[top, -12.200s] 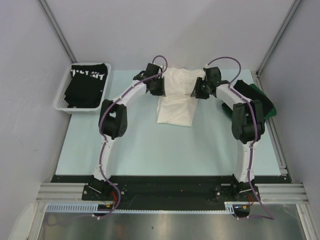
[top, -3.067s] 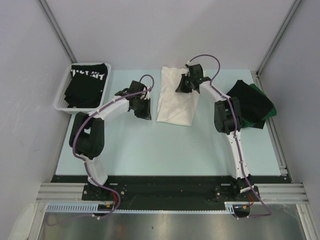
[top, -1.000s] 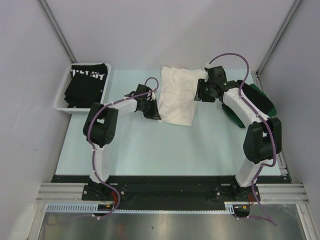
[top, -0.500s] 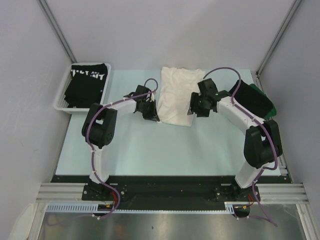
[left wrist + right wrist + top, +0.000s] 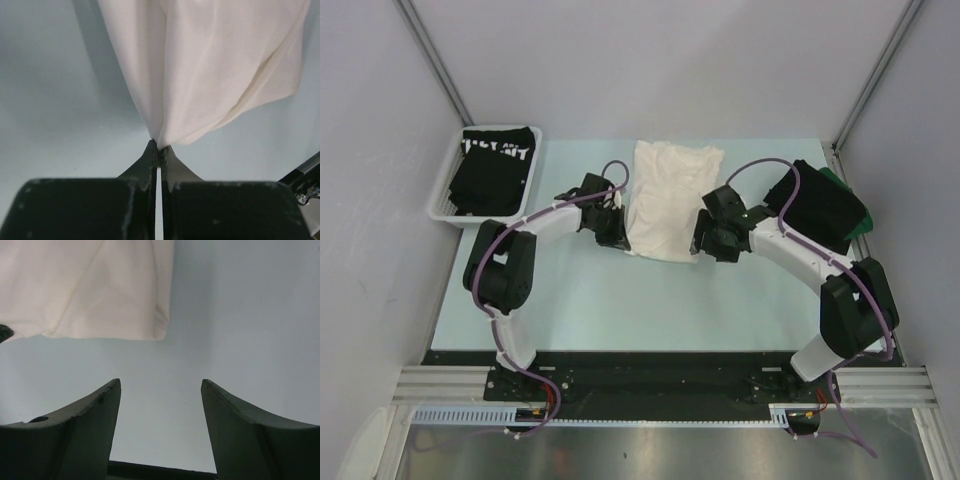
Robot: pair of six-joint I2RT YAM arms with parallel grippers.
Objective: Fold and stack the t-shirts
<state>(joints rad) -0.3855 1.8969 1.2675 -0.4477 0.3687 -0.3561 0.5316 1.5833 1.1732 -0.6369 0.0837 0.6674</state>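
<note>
The left gripper (image 5: 159, 146) is pinching the near-left corner of the white t-shirt (image 5: 670, 195), which is lying mid-way across the table (image 5: 620, 300). The right gripper (image 5: 160, 382) is hovering open (touching nothing) and needs to pinch the opposite corner before both lift evenly.

Near table (image 5: 650, 300) open; basket (image 5: 470, 221) far left, dark t-shirts (image 5: 820, 205) right.

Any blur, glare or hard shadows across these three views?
Top external: even light, sharp, mild sheen on the metal strip at the bottom. Left wrist: left fingers near-black, white t-shirt casts a soft shadow leftward. Right wrist: right fingers dark, slightly soft, no glare.
</note>
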